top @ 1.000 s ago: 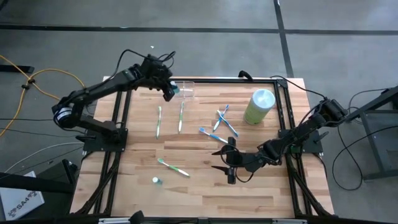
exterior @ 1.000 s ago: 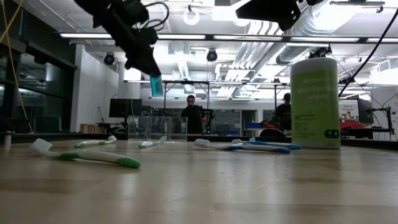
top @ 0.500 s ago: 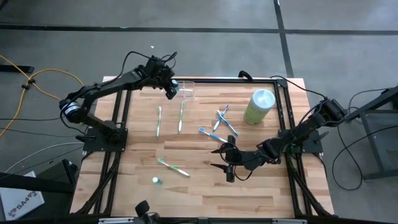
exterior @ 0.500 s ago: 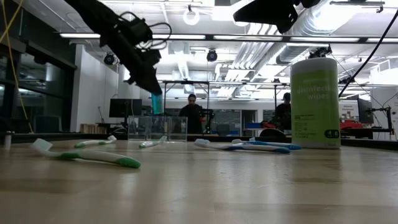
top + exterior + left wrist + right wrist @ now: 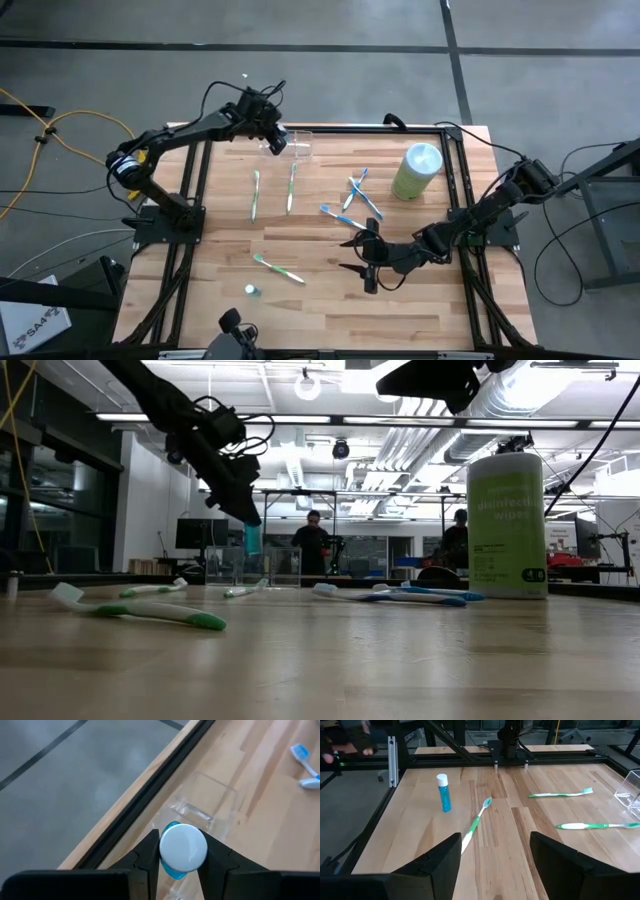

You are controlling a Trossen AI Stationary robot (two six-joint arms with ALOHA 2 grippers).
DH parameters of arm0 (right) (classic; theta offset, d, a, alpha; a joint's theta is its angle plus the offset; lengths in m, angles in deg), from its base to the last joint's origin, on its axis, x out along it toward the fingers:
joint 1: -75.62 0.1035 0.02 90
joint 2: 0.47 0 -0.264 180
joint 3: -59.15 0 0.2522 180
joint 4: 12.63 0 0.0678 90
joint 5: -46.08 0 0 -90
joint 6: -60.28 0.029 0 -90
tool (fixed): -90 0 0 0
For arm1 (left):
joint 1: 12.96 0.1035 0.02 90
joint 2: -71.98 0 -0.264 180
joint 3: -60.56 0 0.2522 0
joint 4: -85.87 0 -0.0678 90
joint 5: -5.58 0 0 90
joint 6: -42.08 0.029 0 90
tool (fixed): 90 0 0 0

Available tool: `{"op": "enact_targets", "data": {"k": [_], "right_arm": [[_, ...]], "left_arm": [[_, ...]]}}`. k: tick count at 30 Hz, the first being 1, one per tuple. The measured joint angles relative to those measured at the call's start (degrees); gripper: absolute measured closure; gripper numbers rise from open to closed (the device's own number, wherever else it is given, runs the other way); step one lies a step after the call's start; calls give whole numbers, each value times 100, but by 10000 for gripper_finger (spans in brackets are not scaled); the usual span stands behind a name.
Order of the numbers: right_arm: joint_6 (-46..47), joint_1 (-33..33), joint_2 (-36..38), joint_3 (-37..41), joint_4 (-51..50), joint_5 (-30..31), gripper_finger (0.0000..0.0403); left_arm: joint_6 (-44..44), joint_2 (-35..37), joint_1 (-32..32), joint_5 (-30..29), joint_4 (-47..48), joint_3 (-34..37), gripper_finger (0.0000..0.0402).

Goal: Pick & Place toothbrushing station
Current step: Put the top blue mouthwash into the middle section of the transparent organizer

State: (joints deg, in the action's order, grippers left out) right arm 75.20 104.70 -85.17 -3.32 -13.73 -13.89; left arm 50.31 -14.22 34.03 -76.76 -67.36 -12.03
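Wooden slats of the table [image 5: 310, 250] fill the frame under both arms. At the far edge the left gripper [image 5: 182, 851] is clamped on a small blue tube with a white cap [image 5: 183, 848], right over the toothbrushing station [image 5: 298, 145], the clear holder by the far rail. Toward the near right, the right gripper [image 5: 362, 262] hangs with fingers spread, toothbrushes [image 5: 290, 187] scattered between them.

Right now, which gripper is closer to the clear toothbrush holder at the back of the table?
The left gripper, holding a small blue tube, hangs directly over the clear holder. The right gripper hangs open high near the table's front, far across the toothbrushes from it.
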Motion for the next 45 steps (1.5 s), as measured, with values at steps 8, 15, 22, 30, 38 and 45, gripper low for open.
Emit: {"op": "enact_targets", "data": {"k": [8,15,22,30,38,45], "right_arm": [[6,0,-2,0,-2,-1,176],[7,0,-2,0,-3,2,176],[7,0,-2,0,-4,-4,176],[9,1,-2,0,-4,-10,176],[9,7,-2,0,-4,-14,176],[33,7,-2,0,-6,-21,176]], "left_arm": [[-47,-407,53,55,103,-2,312],[39,-803,-127,-63,-2,-2,312],[80,-834,-195,-223,-166,-2,290],[82,-834,-191,-227,-228,-2,289],[82,-834,-191,-358,-255,-2,284],[84,-834,-189,-404,-257,-2,271]]}}
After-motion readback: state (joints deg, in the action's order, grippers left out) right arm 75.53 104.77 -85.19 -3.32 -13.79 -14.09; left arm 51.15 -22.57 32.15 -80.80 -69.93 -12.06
